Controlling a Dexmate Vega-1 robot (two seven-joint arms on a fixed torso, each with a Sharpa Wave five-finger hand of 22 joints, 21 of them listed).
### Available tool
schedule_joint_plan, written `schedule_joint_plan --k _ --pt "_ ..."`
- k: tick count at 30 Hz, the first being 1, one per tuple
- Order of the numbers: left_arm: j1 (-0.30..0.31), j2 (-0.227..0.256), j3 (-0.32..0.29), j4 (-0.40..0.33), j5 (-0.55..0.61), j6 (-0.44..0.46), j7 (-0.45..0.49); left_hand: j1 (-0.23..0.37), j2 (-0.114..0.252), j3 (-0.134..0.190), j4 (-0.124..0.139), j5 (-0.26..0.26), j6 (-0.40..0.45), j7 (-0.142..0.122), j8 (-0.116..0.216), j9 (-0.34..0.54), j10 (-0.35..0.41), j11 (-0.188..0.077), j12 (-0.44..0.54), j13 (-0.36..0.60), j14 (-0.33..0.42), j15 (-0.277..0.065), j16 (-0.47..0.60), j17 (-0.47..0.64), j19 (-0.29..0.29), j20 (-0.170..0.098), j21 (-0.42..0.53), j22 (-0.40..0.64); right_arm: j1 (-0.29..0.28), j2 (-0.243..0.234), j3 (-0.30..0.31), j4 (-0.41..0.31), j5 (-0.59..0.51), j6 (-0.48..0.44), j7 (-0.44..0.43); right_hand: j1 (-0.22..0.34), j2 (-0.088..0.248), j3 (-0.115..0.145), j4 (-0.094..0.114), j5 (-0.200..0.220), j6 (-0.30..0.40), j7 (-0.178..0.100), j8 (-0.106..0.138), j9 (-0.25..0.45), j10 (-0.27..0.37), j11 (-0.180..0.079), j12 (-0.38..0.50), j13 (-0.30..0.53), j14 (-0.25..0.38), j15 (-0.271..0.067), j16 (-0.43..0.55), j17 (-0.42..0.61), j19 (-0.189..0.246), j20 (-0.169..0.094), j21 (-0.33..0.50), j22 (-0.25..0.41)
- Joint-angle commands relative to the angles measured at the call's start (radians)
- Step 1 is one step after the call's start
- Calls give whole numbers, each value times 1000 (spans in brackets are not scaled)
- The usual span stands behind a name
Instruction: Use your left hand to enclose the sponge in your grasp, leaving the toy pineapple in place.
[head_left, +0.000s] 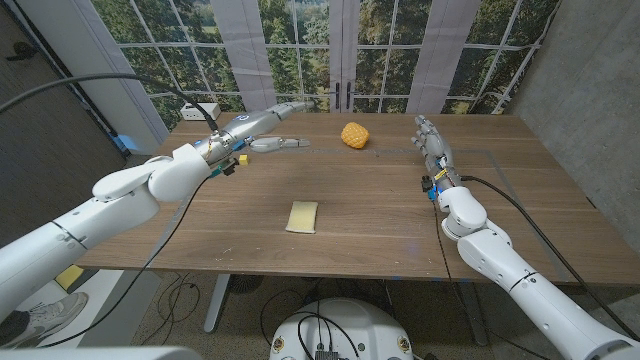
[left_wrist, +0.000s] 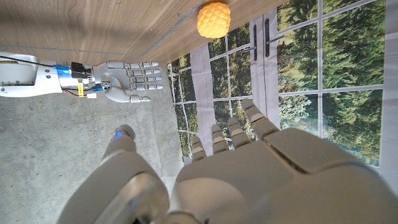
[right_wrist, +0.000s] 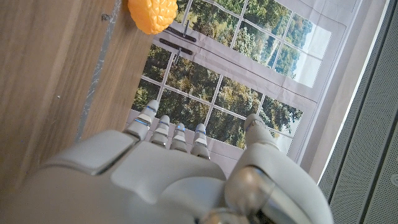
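— Where is the sponge?
— The pale yellow sponge (head_left: 302, 216) lies flat on the wooden table (head_left: 380, 215), near its front edge, touched by nothing.
— And the hands?
— The left hand (head_left: 275, 130) is raised over the far left of the table, fingers straight and apart, holding nothing. The right hand (head_left: 431, 139) stands empty at the far right, fingers extended. The toy pineapple (head_left: 353, 135) sits between them.

Both arms are glossy white, rounded shells that taper toward the wrists. The left hand (head_left: 275, 128) is silver-grey with segmented fingers (left_wrist: 244, 127); a black cable runs along its forearm past small yellow and blue fittings at the wrist. The right hand (head_left: 430, 138) is pale grey with the same segmented build, blue and red wrist connectors, and a black cable.
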Motion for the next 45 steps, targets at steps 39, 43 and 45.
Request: schedule_joint_plan --k 39,43,45 --pt "97 74 -1 -267 313 334 -218 138 -53 4 -27 6 318 119 61 11 256 -5 52 13 202 -46 19 7 70 26 -4 6 -64 -8 18 -32 -1 22 -9 7 3 -5 3 5 13 1 -4 2 12 5 2 5 17 6 7 4 5 11 4 3" --pt "88 72 14 -293 322 390 -285 141 -52 5 -27 6 317 115 58 11 256 -5 50 14 202 -46 18 7 71 27 -4 6 -72 -13 20 -39 -2 23 -8 7 3 -5 3 5 14 3 -4 2 12 5 2 5 18 6 7 4 5 12 4 3" --pt "80 69 22 -291 303 392 -305 144 -51 6 -27 6 328 117 60 11 252 -4 47 14 200 -45 16 7 69 27 -5 6 -77 -11 23 -45 4 21 -10 6 3 -5 4 5 15 3 -4 2 14 7 3 5 18 6 7 4 4 12 3 3"
